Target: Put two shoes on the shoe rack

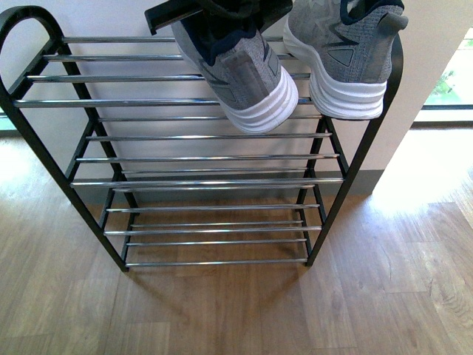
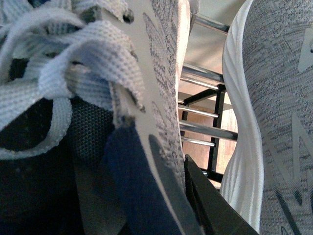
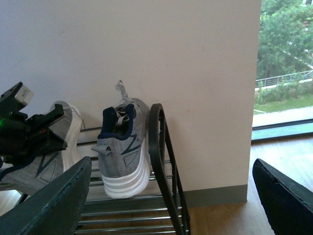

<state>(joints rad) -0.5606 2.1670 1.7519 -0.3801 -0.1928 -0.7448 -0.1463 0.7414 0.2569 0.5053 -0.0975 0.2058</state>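
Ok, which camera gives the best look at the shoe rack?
The front view: the shoe rack shows nearly whole, every tier of chrome rods, both black side frames. The right wrist view catches one end and some rods; the left wrist view only a sliver between the held sneaker and the shelved sneaker.

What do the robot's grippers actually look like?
The left gripper is black and blocky, with flat fingers, a pale block on its body and a small green light. The right gripper has two broad, dark wedge-shaped fingers.
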